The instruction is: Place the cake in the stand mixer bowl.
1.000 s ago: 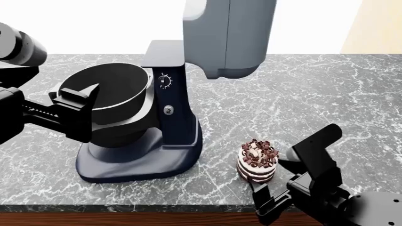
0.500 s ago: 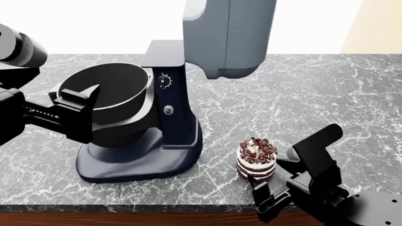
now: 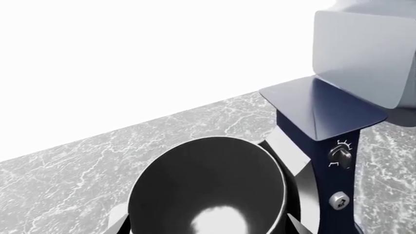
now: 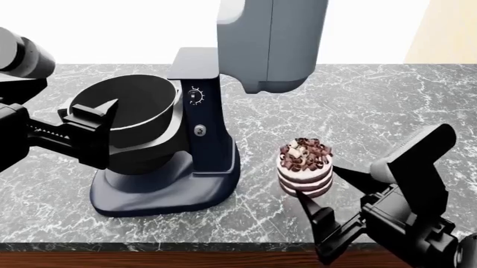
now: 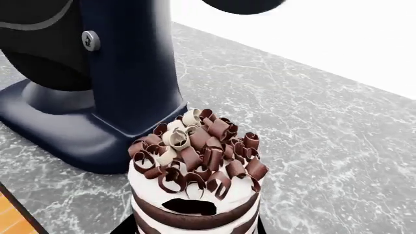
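The cake (image 4: 304, 163), striped dark and white with chocolate curls on top, is held in my right gripper (image 4: 322, 188), just above the marble counter and to the right of the mixer's base. In the right wrist view the cake (image 5: 195, 165) fills the space between the dark fingers (image 5: 130, 228). The stand mixer bowl (image 4: 138, 106) is dark, deep and empty, and sits on the navy mixer. My left gripper (image 4: 95, 131) is open at the bowl's left side. In the left wrist view its fingertips (image 3: 117, 225) stand either side of the bowl (image 3: 208, 185).
The navy stand mixer (image 4: 205, 128) has its grey head (image 4: 272, 39) tilted up beside and to the right of the bowl. Its base (image 4: 164, 192) lies between the cake and the bowl. The grey marble counter (image 4: 372, 106) ends at a front edge (image 4: 149, 245) near me.
My right gripper has lifted the cake off the counter, up and slightly away from me. The left arm and the mixer have not moved.
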